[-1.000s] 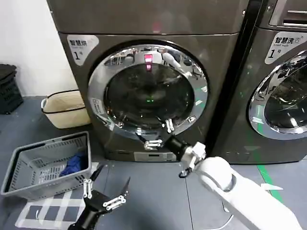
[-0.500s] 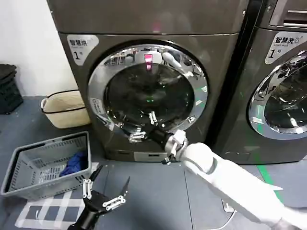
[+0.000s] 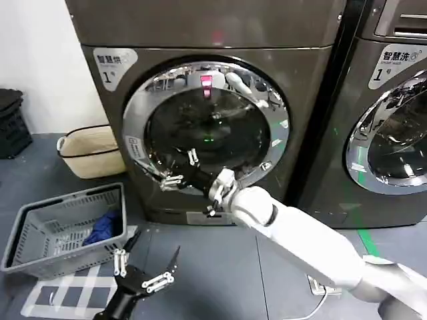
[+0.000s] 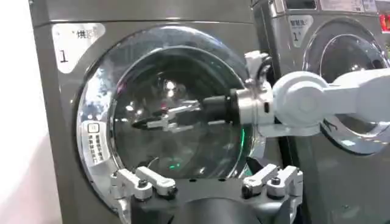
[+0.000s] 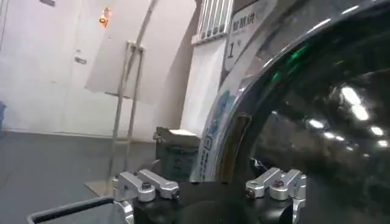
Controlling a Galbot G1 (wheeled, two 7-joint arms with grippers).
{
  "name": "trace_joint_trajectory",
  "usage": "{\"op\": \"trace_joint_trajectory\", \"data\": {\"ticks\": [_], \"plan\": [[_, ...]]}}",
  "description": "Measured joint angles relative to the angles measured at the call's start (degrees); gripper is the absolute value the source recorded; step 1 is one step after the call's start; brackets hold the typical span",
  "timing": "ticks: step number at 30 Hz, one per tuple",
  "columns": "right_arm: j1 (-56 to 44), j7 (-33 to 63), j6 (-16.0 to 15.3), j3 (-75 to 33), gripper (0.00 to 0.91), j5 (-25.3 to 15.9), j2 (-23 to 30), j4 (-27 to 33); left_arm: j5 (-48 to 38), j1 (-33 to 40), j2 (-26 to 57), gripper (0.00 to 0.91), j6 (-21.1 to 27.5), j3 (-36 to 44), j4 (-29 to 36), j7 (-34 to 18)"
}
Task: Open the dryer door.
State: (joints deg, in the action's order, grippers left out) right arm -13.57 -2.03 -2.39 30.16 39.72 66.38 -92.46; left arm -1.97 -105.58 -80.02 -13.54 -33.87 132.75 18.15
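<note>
The right pincer (image 3: 175,171), fingers spread, reaches across the grey dryer's round chrome-rimmed glass door (image 3: 207,130); next it must hook the left rim.

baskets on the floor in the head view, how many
3. A grey plastic basket with blue cloth inside lies at front left, a beige basket sits against the wall beside the dryer, and a black crate shows at the far left edge. Others may be out of frame.

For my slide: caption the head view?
Right gripper open at the shut dryer door; left gripper hangs low.
</note>
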Motion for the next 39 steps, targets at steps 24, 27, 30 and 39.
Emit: {"op": "trace_joint_trajectory", "data": {"ticks": [24,27,30,39], "plan": [[4.1,-1.4,0.8,1.4,0.907,-0.2,9.0,10.6,-0.2,-0.4,0.1,0.907,0.0,0.0,1.0,0.0],[4.6,-2.1,1.1,1.5,0.907,-0.2,9.8,12.3,-0.2,-0.5,0.1,0.907,0.0,0.0,1.0,0.0],[5.0,-3.0,1.4,1.7,0.907,-0.3,10.4,13.8,-0.3,-0.5,0.1,0.907,0.0,0.0,1.1,0.0],[5.8,-5.7,1.9,2.0,0.907,-0.4,12.0,17.5,-0.3,-0.7,0.2,0.907,0.0,0.0,1.2,0.1]]}}
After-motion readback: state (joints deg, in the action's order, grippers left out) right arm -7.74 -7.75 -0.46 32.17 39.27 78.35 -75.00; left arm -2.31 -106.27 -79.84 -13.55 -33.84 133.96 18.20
